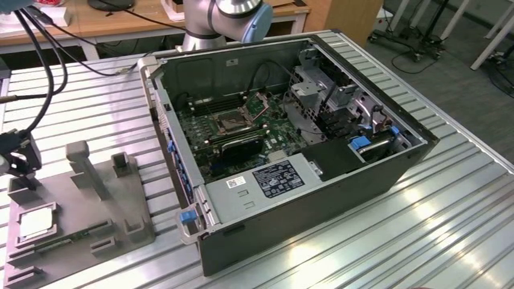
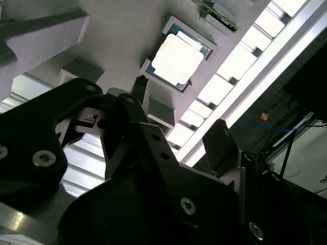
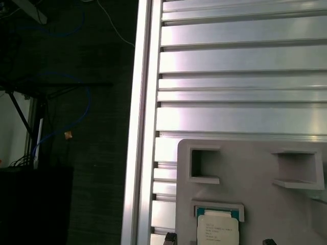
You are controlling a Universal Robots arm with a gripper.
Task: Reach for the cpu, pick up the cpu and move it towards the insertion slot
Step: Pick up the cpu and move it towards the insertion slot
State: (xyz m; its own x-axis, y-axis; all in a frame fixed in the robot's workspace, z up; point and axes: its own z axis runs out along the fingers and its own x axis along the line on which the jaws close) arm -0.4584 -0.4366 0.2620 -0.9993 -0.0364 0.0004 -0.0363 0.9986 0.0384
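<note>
UR arm point(image 1: 218, 21) w/ gripper point(image 1: 18, 174) hanging tips-down at the exterior view's left edge, its two black fingers point(image 2: 140, 89) spread wide apart in both wrist views.

In the exterior view the gripper point(image 1: 18, 171) is cut off by the left edge, and the arm point(image 1: 221, 18) is cropped by the top edge. The inside of the slot point(image 1: 227, 123) is too small for detail to be made out. In the first wrist view the holder point(image 3: 245, 173) is cut by the right and bottom edges. The cpu point(image 3: 217, 230) is cropped at the bottom edge, and its print is too small to be read. Of the jaws, nothing beyond the fingertips point(image 3: 171, 238) is kept in frame. In the second wrist view much of the holder is hidden behind the gripper's body, and the green strip point(image 2: 219, 13) is cropped by the top edge.
</note>
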